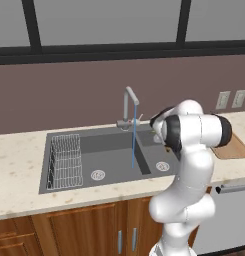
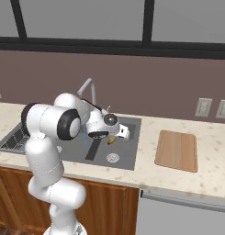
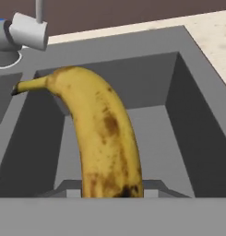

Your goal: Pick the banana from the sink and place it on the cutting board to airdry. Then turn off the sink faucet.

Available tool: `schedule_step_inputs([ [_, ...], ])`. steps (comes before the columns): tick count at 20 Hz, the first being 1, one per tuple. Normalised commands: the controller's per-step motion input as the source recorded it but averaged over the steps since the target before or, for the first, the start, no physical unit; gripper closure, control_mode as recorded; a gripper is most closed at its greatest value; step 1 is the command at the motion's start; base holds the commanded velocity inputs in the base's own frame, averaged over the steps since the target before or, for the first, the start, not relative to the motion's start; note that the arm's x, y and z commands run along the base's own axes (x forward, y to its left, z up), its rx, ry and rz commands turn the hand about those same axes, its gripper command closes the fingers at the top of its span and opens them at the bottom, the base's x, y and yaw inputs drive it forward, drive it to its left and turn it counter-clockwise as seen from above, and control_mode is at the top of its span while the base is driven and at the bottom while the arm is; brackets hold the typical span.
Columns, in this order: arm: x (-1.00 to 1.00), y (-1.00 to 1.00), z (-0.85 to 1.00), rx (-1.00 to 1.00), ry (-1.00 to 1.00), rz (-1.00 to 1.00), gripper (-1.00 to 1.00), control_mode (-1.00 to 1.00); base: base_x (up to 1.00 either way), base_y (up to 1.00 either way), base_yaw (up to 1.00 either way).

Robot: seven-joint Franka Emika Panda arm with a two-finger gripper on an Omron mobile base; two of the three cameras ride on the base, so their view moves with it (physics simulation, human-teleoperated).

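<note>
The gripper (image 2: 112, 139) grips the spotted banana (image 3: 101, 138) above the sink (image 2: 127, 156). Water runs from the sink faucet (image 1: 129, 107); the cutting board (image 2: 177, 150) lies on the counter

The banana (image 3: 103, 133) is yellow, freckled with brown spots and a dark brown patch near its lower end — its stem tip is nearly black. The sink (image 1: 109, 145) is dark grey with silver drains and a pale wire rack (image 1: 65, 161). The faucet (image 1: 129, 107) is grey, its water stream (image 1: 134, 135) thin blue. The cutting board (image 2: 177, 150) is light-brown wood on a speckled cream bench (image 2: 210, 174).
</note>
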Motion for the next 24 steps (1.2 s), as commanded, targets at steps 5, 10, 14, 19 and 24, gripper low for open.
schedule_step_inputs([
  [5, -0.49, -0.01, 0.73, -0.01, 0.00, 0.00, 1.00, -1.00, 0.00, 0.00, 0.00],
  [10, -0.38, -0.08, 0.98, 0.00, 0.10, 0.00, 1.00, -1.00, 0.00, 0.00, 0.00],
  [14, -0.36, -0.13, 1.00, 0.00, 0.08, 0.00, 1.00, -1.00, 0.00, 0.00, 0.00],
  [19, -0.32, -0.12, 1.00, 0.00, 0.06, 0.02, 1.00, -1.00, 0.00, 0.00, 0.00],
  [24, -0.36, -0.09, 1.00, 0.00, 0.03, 0.03, 1.00, -1.00, 0.00, 0.00, 0.00],
])
